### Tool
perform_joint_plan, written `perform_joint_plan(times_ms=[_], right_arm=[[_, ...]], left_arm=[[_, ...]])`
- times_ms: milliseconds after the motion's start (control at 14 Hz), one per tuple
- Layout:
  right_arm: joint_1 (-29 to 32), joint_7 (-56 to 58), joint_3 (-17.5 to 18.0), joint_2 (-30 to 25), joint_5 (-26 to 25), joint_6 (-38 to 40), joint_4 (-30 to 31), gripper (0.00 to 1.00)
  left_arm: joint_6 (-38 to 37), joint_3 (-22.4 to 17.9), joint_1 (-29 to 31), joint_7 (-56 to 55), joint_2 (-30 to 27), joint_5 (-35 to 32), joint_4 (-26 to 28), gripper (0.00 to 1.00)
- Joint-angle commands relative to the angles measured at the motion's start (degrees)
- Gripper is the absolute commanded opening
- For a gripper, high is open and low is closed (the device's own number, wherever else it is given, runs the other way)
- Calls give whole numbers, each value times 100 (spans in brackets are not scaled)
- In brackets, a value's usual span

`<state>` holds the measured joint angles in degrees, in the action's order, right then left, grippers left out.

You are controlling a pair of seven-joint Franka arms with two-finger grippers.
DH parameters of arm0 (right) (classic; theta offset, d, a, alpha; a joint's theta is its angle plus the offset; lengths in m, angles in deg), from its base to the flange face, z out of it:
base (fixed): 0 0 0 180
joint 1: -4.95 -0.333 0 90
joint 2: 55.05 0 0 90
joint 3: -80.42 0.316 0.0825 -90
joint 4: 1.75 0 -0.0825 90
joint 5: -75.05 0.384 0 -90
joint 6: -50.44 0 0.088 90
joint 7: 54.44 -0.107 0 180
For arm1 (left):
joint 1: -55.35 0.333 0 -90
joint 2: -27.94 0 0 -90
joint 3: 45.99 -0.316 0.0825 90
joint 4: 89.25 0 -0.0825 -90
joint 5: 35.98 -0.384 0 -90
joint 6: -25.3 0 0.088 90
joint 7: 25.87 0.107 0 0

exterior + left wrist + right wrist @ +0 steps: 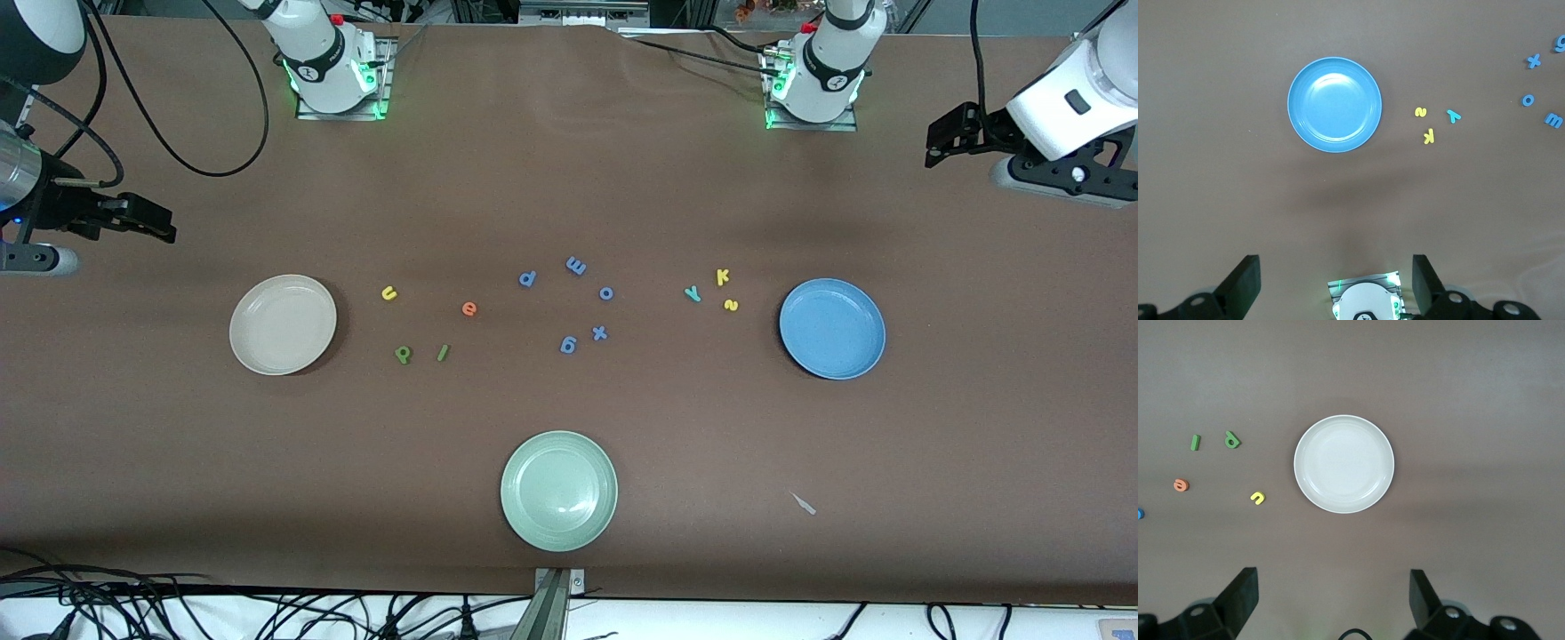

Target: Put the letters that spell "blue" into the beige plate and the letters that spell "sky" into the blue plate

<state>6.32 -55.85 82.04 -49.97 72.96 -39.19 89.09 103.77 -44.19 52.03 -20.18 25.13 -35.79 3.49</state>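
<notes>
The beige plate [283, 324] [1343, 464] lies empty toward the right arm's end. Beside it on the table are the yellow u [388, 292] [1257, 497], orange e [469, 308], dark green b [403, 355] and light green l [443, 353]. The blue plate [832, 328] [1334, 105] lies empty toward the left arm's end, with the teal y [693, 293], yellow k [723, 276] and yellow s [731, 305] beside it. My right gripper [164, 224] [1331, 577] hangs open high over the table's end past the beige plate. My left gripper [933, 147] [1336, 267] hangs open past the blue plate. Neither holds anything.
Several periwinkle-blue letters [600, 332] are scattered mid-table between the two letter groups. A pale green plate [558, 490] sits nearer the front camera. A small scrap [804, 504] lies near the front edge. Cables trail by the right arm's base.
</notes>
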Motion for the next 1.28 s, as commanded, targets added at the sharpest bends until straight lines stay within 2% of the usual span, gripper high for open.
perform_joint_plan(times_ms=[0,713,1212], right_arm=[[22,-53,23,-43,95,-37,47,100],[22,-35,23,-43,95,-28,47,100],[22,-35,23,-43,95,-28,47,100]], left_arm=[[-51,48,-19,-33,114,148,-177,100],[-60,40,-11,2,114,271,-300,100],[-130,189,165,2,61,368,-300,100]])
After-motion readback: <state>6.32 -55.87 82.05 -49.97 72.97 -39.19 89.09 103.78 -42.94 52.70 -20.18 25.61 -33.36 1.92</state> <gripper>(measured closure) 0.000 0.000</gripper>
